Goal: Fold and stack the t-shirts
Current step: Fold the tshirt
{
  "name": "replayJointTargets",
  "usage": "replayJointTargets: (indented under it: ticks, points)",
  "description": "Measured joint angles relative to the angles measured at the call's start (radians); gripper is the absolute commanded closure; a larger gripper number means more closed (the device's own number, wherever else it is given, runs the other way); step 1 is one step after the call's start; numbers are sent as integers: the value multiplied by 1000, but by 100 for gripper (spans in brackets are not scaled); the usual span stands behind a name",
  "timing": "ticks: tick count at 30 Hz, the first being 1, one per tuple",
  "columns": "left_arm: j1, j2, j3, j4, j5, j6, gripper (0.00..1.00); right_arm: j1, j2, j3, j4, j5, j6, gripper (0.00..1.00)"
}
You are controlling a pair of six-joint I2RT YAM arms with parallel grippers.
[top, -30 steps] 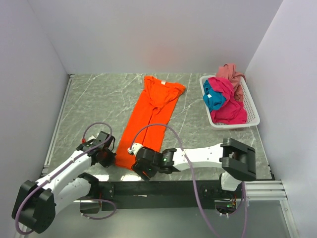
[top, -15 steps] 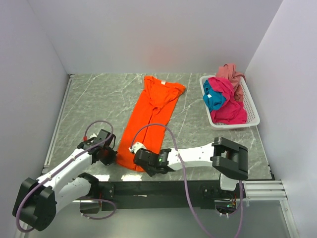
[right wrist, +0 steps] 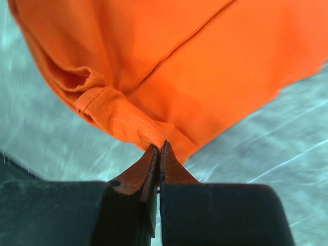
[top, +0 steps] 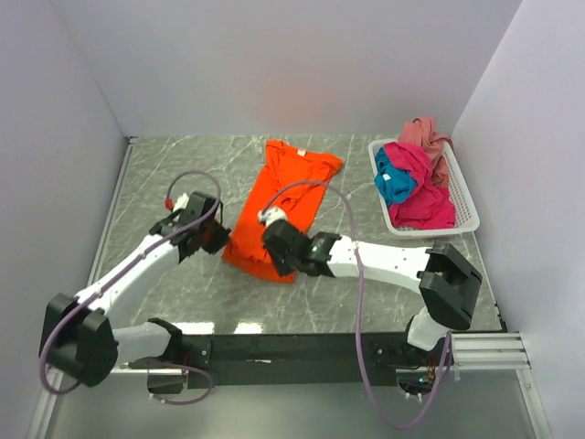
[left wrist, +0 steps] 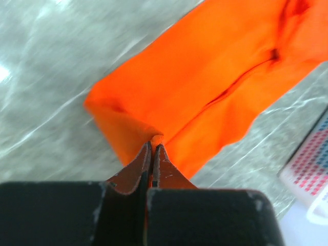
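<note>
The bright orange t-shirt point(top: 291, 187) lies lengthwise in the middle of the table, collar at the far end. Its near hem is lifted and doubled back over the body. My left gripper point(top: 216, 240) is shut on the hem's left corner, and in the left wrist view its tips point(left wrist: 154, 146) pinch a nub of orange cloth point(left wrist: 205, 77). My right gripper point(top: 274, 247) is shut on the right corner, its tips point(right wrist: 159, 147) clamping the stitched hem point(right wrist: 123, 120). The magenta point(top: 422, 197), teal point(top: 395, 186) and dusty pink point(top: 425, 133) t-shirts lie heaped in the basket.
The white slatted basket point(top: 468, 203) stands at the far right against the wall, and its corner also shows in the left wrist view point(left wrist: 307, 174). White walls close in the grey marble table point(top: 174, 178) on three sides. Purple cables loop above both arms.
The right gripper closed on the hem at the near edge. Both grippers then moved away from the near edge toward mid-table, carrying the orange shirt's hem over its body.
</note>
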Motion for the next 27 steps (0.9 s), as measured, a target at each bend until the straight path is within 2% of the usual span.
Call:
replayJointTargets:
  ticks: [9,16,22,24,25,26,27]
  points:
    - [26,304,275,74,-18,44,99,-222,12,115,-30,-32,-28,100]
    - [35,575,546,81,-17,92,99,-332,83,207,-46,-80,-55,100]
    - [51,702,652,75,-18,110,99,-417,195,275,-61,-136,-84,100]
    - [58,728,666,76,-15,114,99,-439,236,296,-61,-154,-91,97]
    - [63,743,675,76,-10,119,96,-449,258,309,-63,-161,-92,94]
    - [67,758,686,73,-8,126,84,-458,279,326,-71,-162,-93,74]
    - [70,772,700,68,-6,135,52,-469,301,346,-75,-165,-87,62]
